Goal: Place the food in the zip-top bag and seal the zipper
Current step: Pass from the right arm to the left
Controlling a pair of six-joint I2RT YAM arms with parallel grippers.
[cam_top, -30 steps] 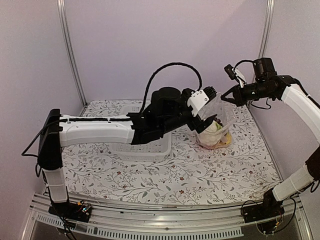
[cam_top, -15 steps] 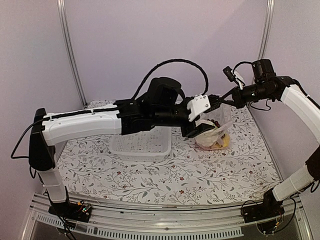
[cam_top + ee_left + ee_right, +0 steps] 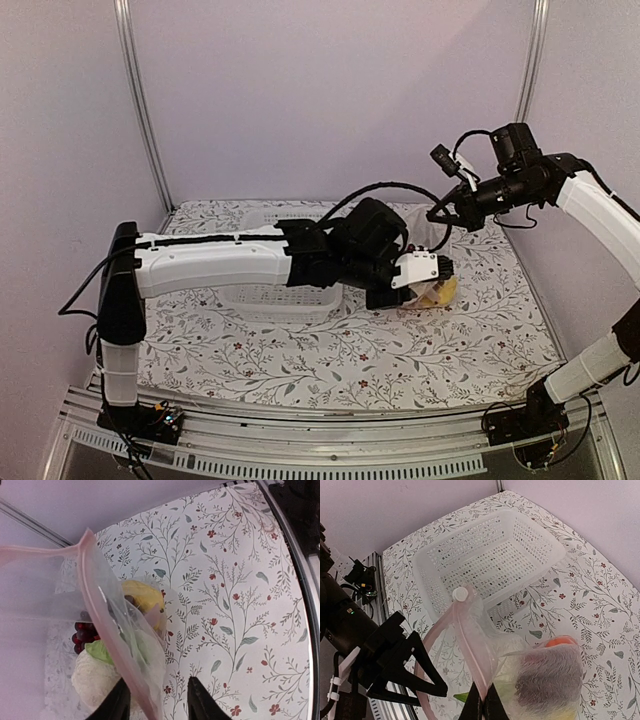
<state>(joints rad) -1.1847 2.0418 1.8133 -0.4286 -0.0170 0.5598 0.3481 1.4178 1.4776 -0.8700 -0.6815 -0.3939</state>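
Zip-top bag: The zip-top bag (image 3: 540, 675) stands at the far right of the flowered table (image 3: 235, 605), just right of the white basket (image 3: 485, 555), with its mouth lifted upward.
Food: The food is already inside, a yellow piece (image 3: 145, 597) on top, dark grapes (image 3: 82, 632) and pale cauliflower (image 3: 92, 677) beneath, with something orange showing in the right wrist view.
Right gripper: The right gripper (image 3: 484, 695) is clamped on the zipper (image 3: 97, 587) at one spot of the mouth edge. The hold appears meant to hang the bag taut, so the strip runs straight rather than sagging into the load.
Left gripper: Reaching across from the left, the left gripper (image 3: 157, 680) straddles the pinkish strip low down, one finger on each side. Its jaws stand apart (a clear gap shows beside the strip), so nothing is pinched yet.
Stage: Filling looks finished and sealing looks to be the step in hand.
Next move: The strip probably needs squeezing, then a slide along its length toward the right gripper.
Risk: The mouth bows open in a loop, so the two lips may not meet squarely.
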